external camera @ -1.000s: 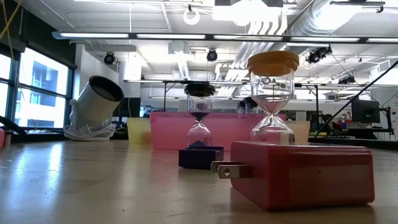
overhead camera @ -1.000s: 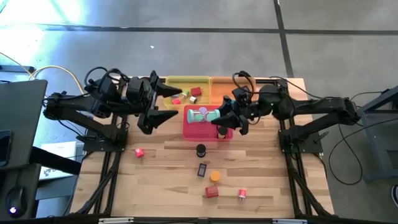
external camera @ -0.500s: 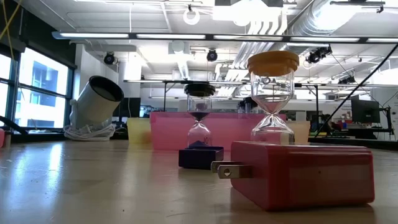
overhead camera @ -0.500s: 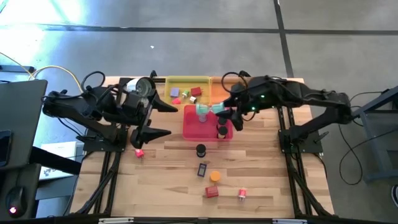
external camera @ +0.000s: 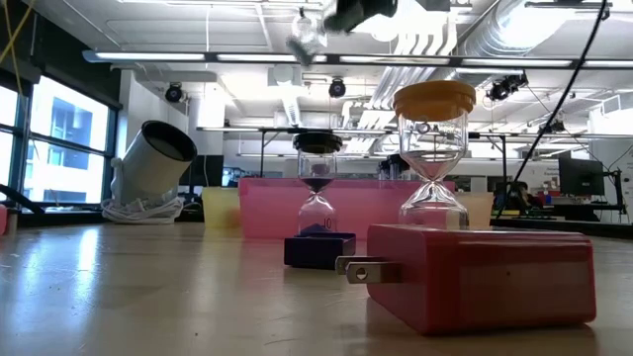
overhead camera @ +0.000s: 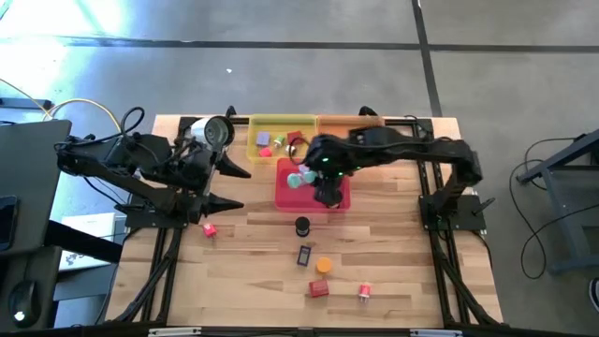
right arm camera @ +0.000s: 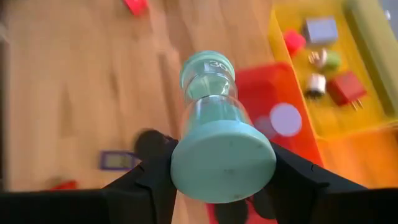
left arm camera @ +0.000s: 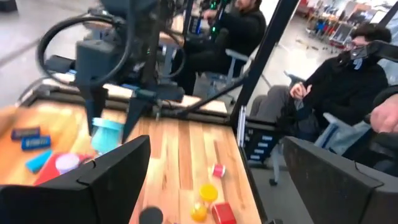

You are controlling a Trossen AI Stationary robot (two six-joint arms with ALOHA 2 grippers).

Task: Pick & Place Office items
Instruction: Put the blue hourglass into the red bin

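Observation:
My right gripper (overhead camera: 309,176) hangs over the pink tray (overhead camera: 284,197), shut on a teal-capped hourglass (overhead camera: 297,180) that shows large in the right wrist view (right arm camera: 211,118) and high up in the low view (external camera: 305,38). A lilac piece (right arm camera: 286,119) lies in the tray below it. My left gripper (overhead camera: 234,187) is open and touches nothing, at the table's left side beside the tray. A black hourglass (overhead camera: 301,226), a dark rectangular piece (overhead camera: 304,255), an orange hourglass (overhead camera: 323,265) and a red plug block (overhead camera: 319,288) rest on the bare wood. My right gripper pinches the hourglass by its teal end cap (right arm camera: 224,163) between the two fingers (right arm camera: 152,177). It comes slanting down from the table's right. The glass body and the far cap (right arm camera: 208,65) stick out past the fingers, lifted clear above the tray.
The yellow tray (overhead camera: 255,140) at the far edge holds several small pieces, with the orange tray (overhead camera: 329,124) next to it. A round black-rimmed white object (overhead camera: 217,131) sits far left. Small red pieces (overhead camera: 209,229) (overhead camera: 364,292) lie on the wood. People sit beyond the table.
My right gripper reached from the right across the pink tray, already holding the teal hourglass, and lowered it, carrying it leftward. My left arm drew back from the trays toward the table's left and near side.

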